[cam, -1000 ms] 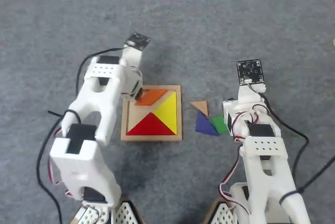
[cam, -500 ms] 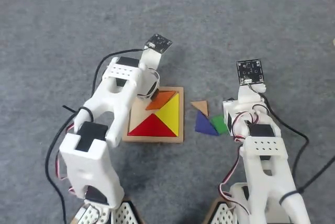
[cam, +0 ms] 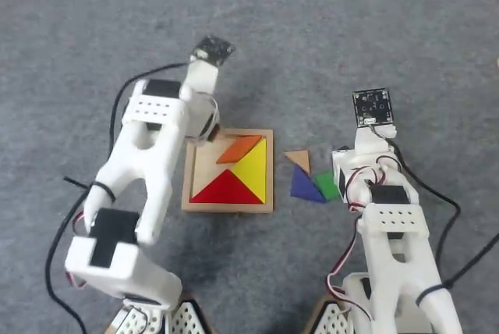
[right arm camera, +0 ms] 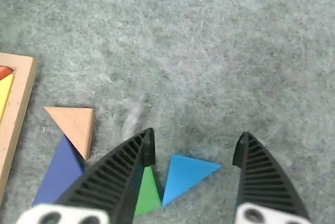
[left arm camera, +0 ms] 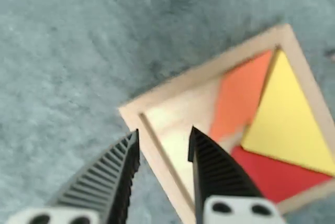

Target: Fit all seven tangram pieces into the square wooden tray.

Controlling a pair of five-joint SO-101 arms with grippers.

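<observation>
**A:** Which step is this?

**B:** Filling. The square wooden tray (cam: 226, 207), mid-frame, holds the red triangle (cam: 226, 188), yellow triangle (cam: 251, 168) and orange parallelogram (cam: 238, 148). The left gripper (left arm camera: 162, 137), slightly parted and empty, hangs over its upper-left corner.

**A:** Next?

**B:** The rest lie to its right. The right gripper (right arm camera: 196, 143) hangs wide open above the light-blue triangle (right arm camera: 186, 174), so I'd say lower and close on it.

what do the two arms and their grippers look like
The left arm and right arm are white shells with black motor blocks and trailing black cables. The left gripper and right gripper have black, ribbed, pointed fingers on pale bases.

Grey felt table (cam: 78, 53) bears wooden tray (cam: 226, 207), tan triangle (cam: 299, 160), blue piece (cam: 304, 186), green triangle (cam: 327, 186), cyan triangle (right arm camera: 186, 174)
</observation>
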